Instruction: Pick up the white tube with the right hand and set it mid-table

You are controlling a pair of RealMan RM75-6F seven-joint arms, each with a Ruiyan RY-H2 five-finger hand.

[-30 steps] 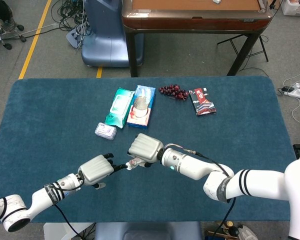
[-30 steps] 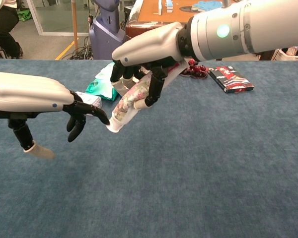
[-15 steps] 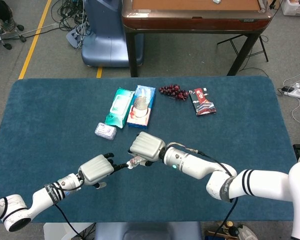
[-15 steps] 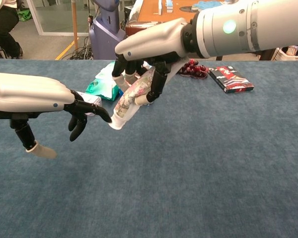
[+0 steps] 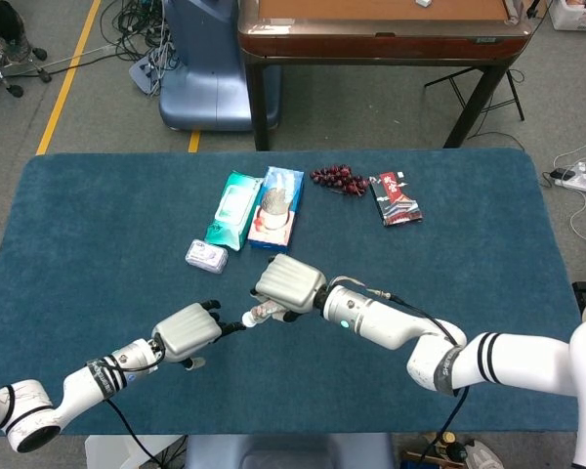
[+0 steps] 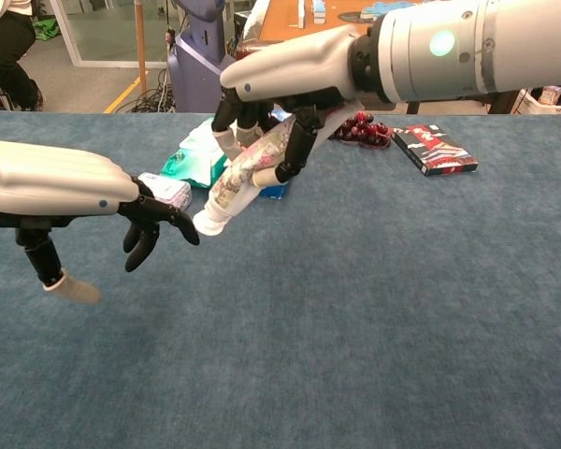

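Half the job looks done: the right hand (image 6: 280, 89) has its fingers wrapped around the white tube (image 6: 236, 184), which hangs tilted above the table (image 5: 98, 225) with its cap end pointing down toward seven o'clock in the chest view. Judging by the gap beneath it there, the tube is lifted clear of the cloth, so the pick-up is complete and what remains is carrying it to mid-table and letting go. From the head view, the tube (image 5: 259, 313) sits at about six o'clock from the table's centre, so only a short move toward twelve o'clock seems needed. The left hand (image 6: 70, 201) hovers just beside the tube's cap, fingers curled downward but apart, holding nothing.

Blue felt-like cloth covers the table. Toward twelve o'clock lie a green wipes pack (image 5: 233, 208), a blue box (image 5: 276, 206), a small white packet (image 5: 206, 256), a bunch of dark grapes (image 5: 339, 179) and a red-and-black wrapper (image 5: 396, 198). Beyond stands a wooden table (image 5: 381, 29) on a grey floor, with cables and a yellow floor line.
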